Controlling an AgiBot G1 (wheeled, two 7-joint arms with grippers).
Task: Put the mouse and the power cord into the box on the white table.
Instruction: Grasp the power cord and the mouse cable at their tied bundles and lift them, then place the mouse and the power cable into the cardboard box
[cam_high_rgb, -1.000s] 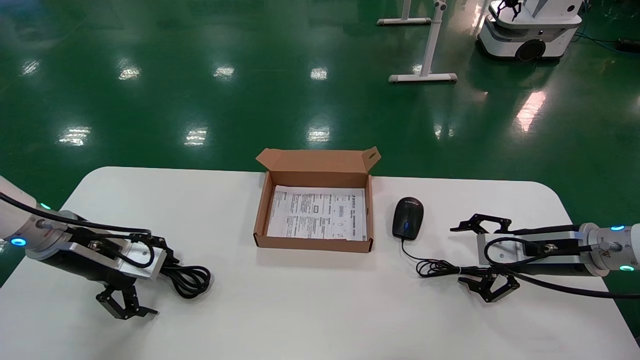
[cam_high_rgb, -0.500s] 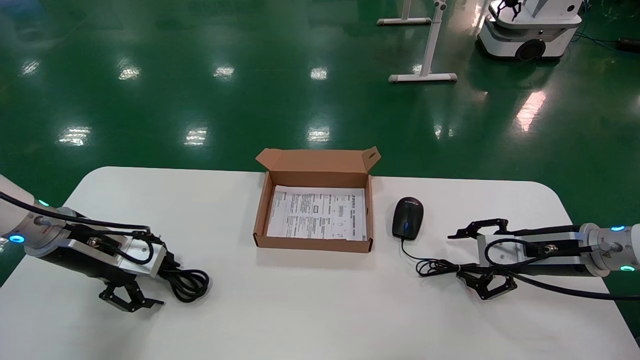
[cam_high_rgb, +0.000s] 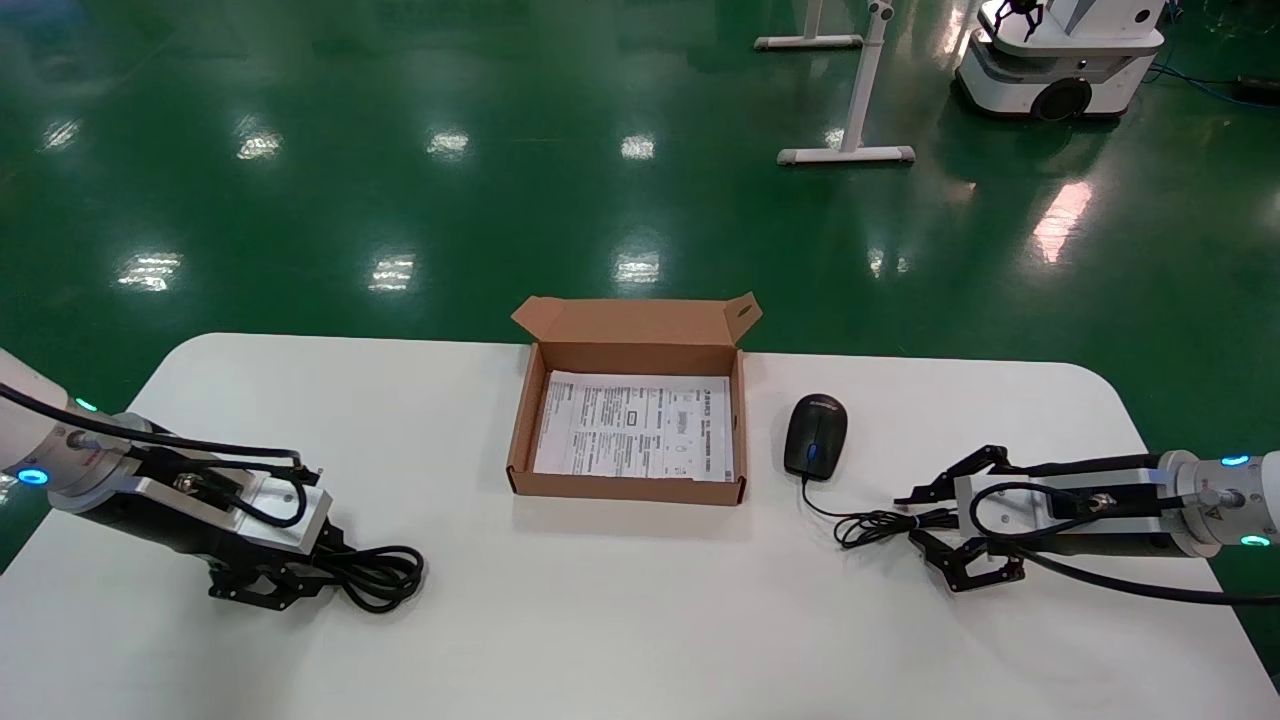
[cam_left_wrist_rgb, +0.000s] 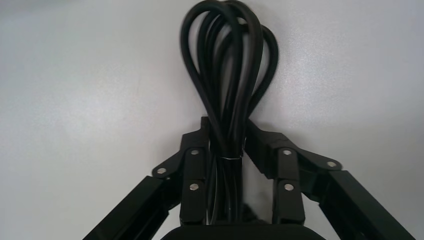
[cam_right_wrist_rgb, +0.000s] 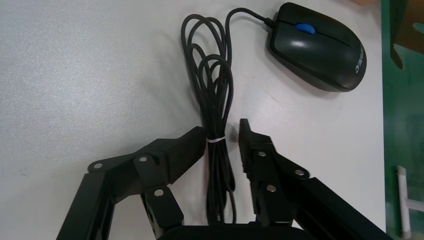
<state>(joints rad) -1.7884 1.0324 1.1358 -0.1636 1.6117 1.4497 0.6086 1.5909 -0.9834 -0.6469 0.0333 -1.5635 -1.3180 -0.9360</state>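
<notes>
Left tool (cam_high_rgb: 268, 585) now narrower, pinching the power cord (cam_high_rgb: 375, 575); right tool (cam_high_rgb: 940, 522) narrower, astride the mouse (cam_high_rgb: 815, 436) cable.

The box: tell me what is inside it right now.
Inside the box only a white printed sheet lies on its bottom. The mouse and power cord are outside on the white table. Anything under the sheet is hidden.

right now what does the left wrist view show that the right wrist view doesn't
Only the left wrist view: the power cord, thick loops on the white table, with the left tool closed around its tied waist.

Only the right wrist view: the mouse with its blue wheel, its thin bundled cable, a corner of the box, and the right tool, open, straddling that bundle at its white tie without gripping.

Both: a black tool low over the same white tabletop, centred on a tied cable.
</notes>
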